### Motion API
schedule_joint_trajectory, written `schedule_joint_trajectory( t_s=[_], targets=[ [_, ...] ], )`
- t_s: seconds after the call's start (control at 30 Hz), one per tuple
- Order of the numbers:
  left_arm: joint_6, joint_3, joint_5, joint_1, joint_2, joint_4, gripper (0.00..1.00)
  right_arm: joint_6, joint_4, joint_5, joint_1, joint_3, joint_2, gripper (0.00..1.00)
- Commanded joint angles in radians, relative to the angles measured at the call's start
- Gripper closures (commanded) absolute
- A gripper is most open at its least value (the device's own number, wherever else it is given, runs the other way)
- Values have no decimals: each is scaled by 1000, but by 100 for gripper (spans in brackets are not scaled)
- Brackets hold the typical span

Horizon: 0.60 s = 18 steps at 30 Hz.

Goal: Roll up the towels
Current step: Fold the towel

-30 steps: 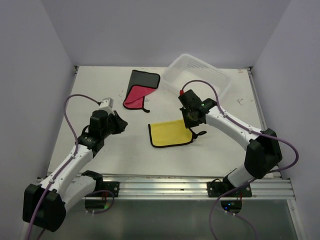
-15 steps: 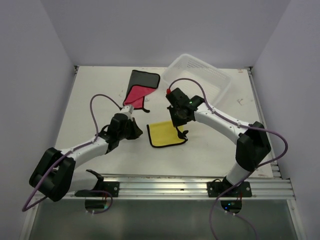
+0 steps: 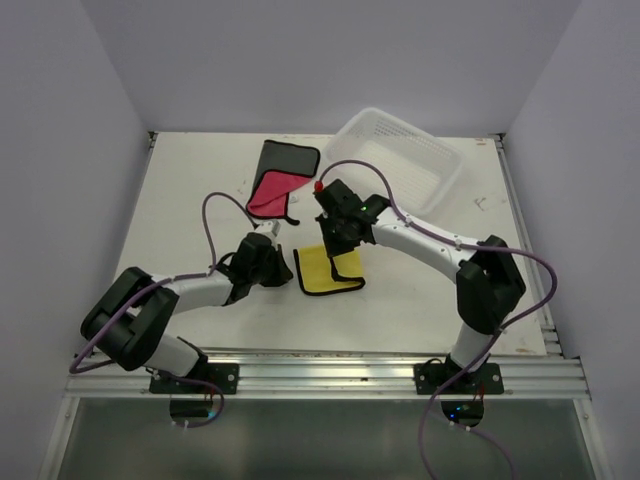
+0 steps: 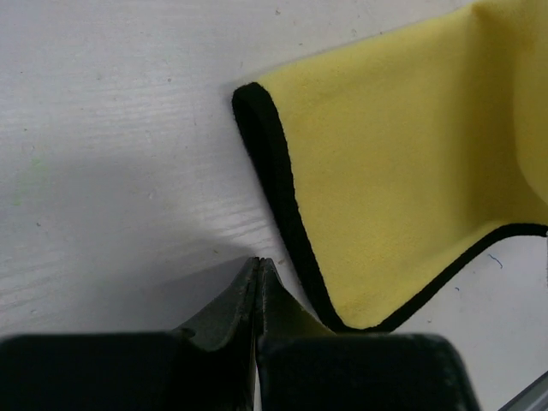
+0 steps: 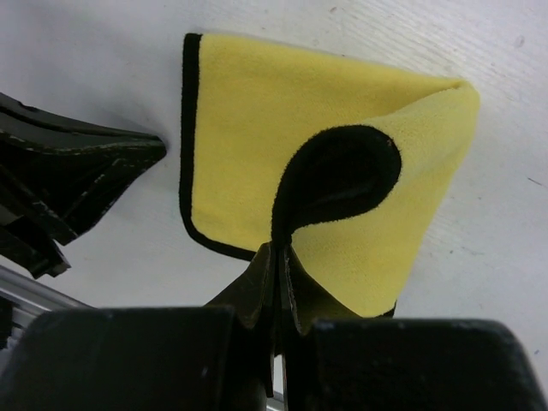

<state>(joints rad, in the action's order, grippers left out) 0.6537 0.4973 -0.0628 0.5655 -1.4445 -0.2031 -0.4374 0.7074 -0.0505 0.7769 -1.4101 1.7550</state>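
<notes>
Where right gripper [image 5: 276, 257] pinches yellow towel [image 5: 240, 154], hem hidden, left gripper [image 4: 257, 276] closed

Yellow towel [image 4: 402, 171] runs past the left wrist view's edge; right hand [image 3: 337, 243] covers its corner.

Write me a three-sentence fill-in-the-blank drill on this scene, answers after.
The right end effector is shut on the yellow towel's ___ hem.
The left end effector is ___, beside that towel.
The basket stands at the table's far ___ corner.
Missing words: black; shut; right.
</notes>
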Motion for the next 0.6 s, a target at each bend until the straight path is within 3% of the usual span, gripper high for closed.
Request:
schedule_joint_trajectory(
  t_s=[0.0,0.57],
  targets=[
    [15,12,18,8,-30,-93,100,-21,-86,79,13,-39,29,100],
    [18,24,15,13,-76,-116,100,-37,-174,153,55,-98,182,100]
  ],
)
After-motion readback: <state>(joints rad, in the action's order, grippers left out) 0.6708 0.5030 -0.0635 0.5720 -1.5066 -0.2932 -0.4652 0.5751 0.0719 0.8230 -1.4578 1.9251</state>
